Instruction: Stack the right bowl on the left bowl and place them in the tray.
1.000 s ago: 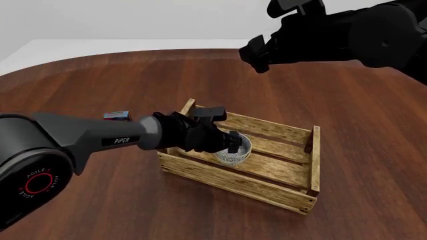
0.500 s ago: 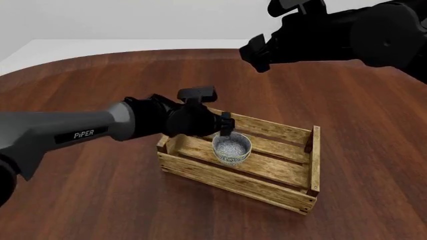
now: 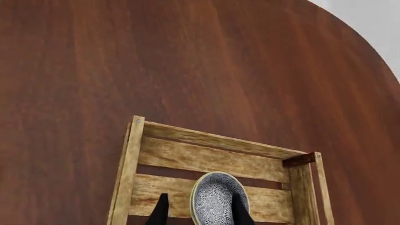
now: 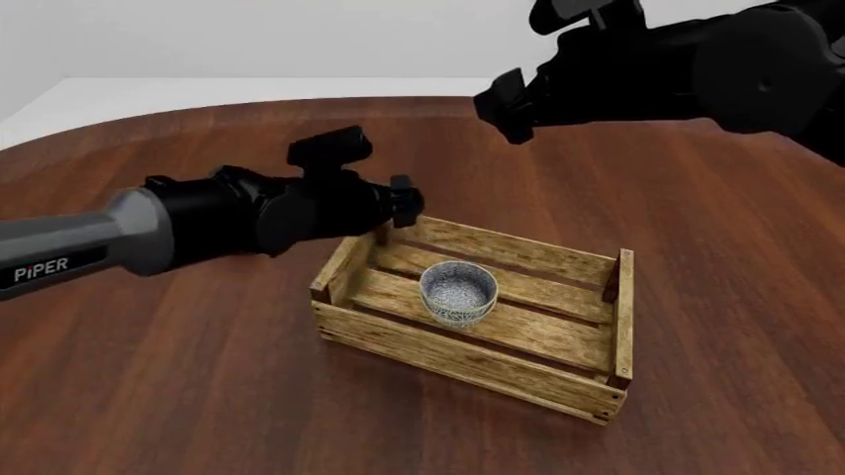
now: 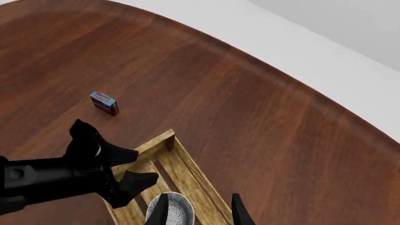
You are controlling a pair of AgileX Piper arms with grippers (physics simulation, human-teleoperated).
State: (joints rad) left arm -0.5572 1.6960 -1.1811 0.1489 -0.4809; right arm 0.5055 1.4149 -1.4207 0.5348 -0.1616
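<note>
Stacked bowls (image 4: 458, 294) sit upright, mouth up, inside the tray (image 4: 528, 361), toward its left end on the slatted floor. The tray lies near the table's (image 4: 198, 396) middle, its long axis running from the left-far side toward the right-near edge. The left gripper (image 4: 403, 201) hovers above the tray's far-left corner, fingers released and holding nothing. The right gripper (image 4: 509, 114) hangs high over the table's far side, fingers apart and empty in its wrist view. Only the right wrist view shows a small red-blue box (image 5: 104, 102), lying well apart from the tray.
</note>
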